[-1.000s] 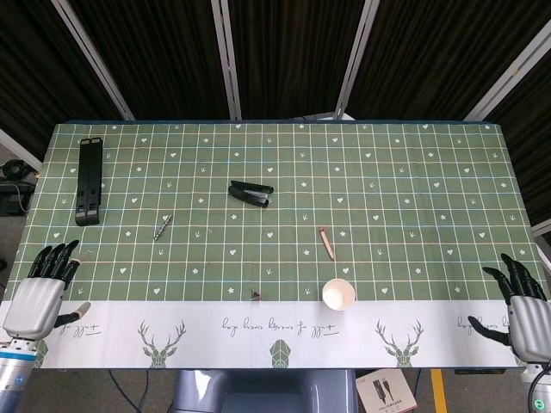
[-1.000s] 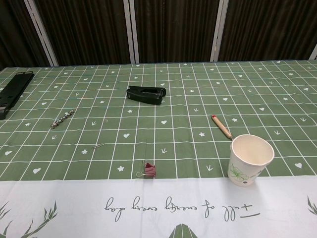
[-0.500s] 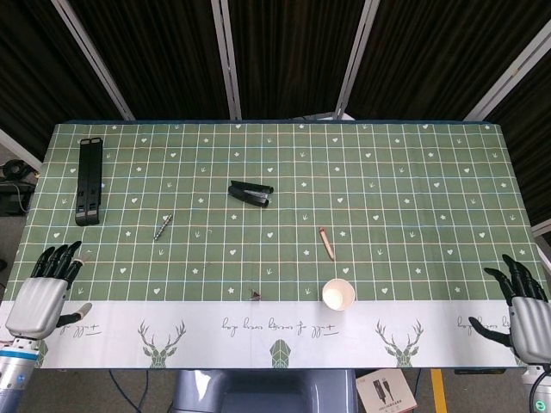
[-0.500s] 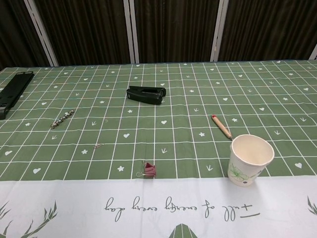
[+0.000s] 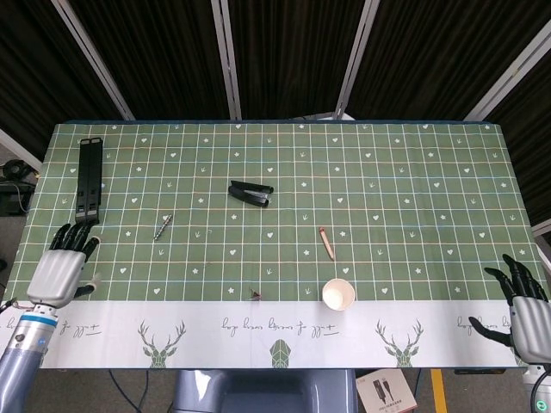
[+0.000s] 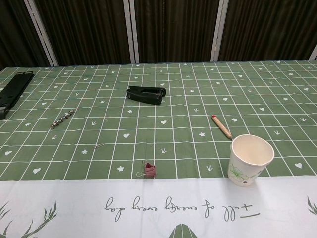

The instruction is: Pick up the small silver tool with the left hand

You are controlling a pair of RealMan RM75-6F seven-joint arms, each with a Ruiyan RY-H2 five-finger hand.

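- Left robot hand (image 5: 60,271) sat at the near-left edge of the worktop (image 5: 413,172), fingers spread and holding nothing; it showed only in the head view, the chest view did not catch it.
- Right robot hand (image 5: 523,305) hung off the near-right corner, fingers likewise apart and empty, well away from everything I cared about.
- I judged the task to be at its reach stage: no contact yet, the pick not begun.
- The small silver tool (image 5: 163,226) lay flat on the green grid cloth, left of centre, well apart from my left robot hand, further in across the worktop and to its right.
- In the chest view the small silver tool (image 6: 62,119) looked slim, short and knobbly, set at a diagonal, with bright specks along its length; finer detail was too small to tell.
- Next move, as I saw it: carry the left robot hand in over the tool, line the fingers across its narrow axis, then lower for a pinch.
- Being so thin and flat against the cloth, I expected it to need a careful fingertip grip or it would slide.
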